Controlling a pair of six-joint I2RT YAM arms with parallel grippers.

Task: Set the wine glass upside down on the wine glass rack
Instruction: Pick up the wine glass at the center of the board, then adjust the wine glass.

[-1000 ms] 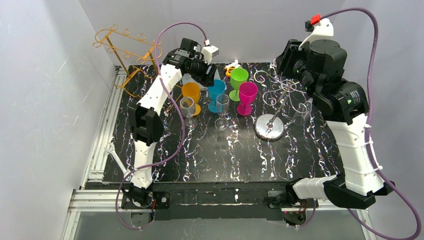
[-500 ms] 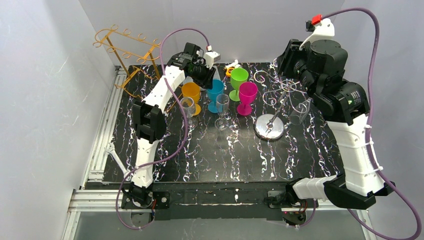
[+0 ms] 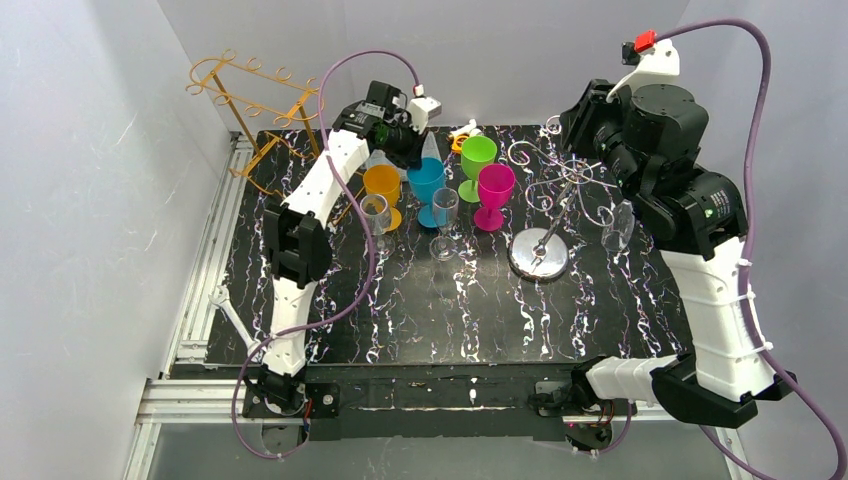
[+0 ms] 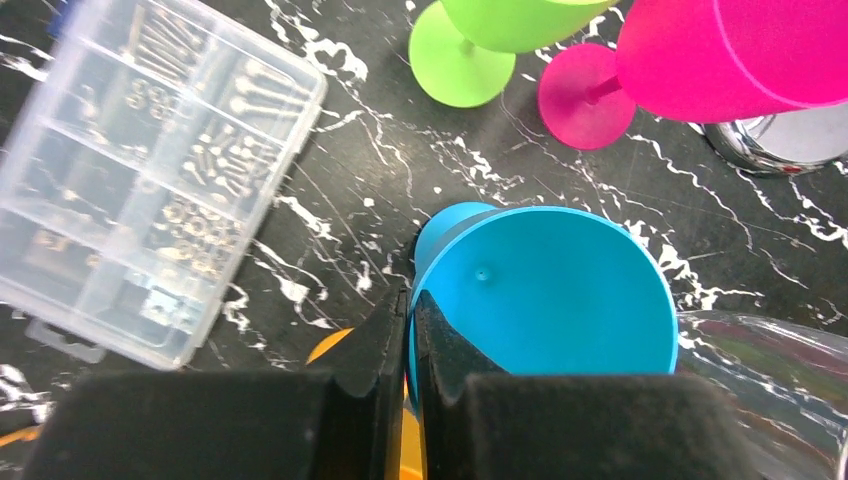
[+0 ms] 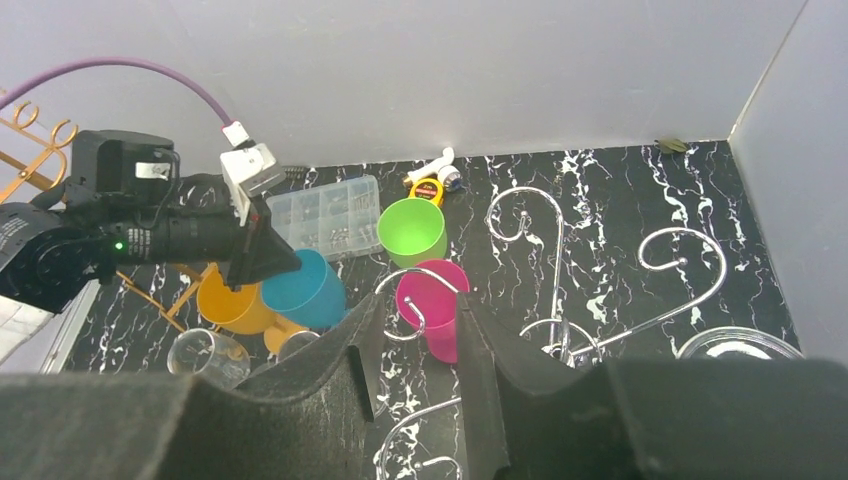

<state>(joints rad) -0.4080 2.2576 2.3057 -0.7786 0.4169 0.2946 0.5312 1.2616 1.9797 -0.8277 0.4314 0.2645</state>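
Note:
My left gripper (image 4: 410, 300) is shut on the rim of the blue wine glass (image 4: 545, 290), one finger inside the bowl and one outside. The glass (image 3: 427, 180) leans toward the gripper among the other glasses at the back of the table. The silver wine glass rack (image 3: 545, 215) stands on its round base right of centre. A clear glass (image 3: 617, 225) hangs on its right side. My right gripper (image 5: 418, 300) hovers above the rack, jaws apart, with a chrome hook (image 5: 415, 300) showing below the gap and nothing held.
Orange (image 3: 382, 185), green (image 3: 477, 155) and pink (image 3: 495, 185) glasses stand close around the blue one, with two clear glasses (image 3: 375, 212) (image 3: 444, 205) in front. A clear parts box (image 4: 140, 170) lies behind them. A gold rack (image 3: 255, 100) stands at the back left corner.
The left gripper has closed onto the blue glass's rim. The right arm has shifted slightly right and its jaws have narrowed a little. The hanging clear glass has swung to the right.

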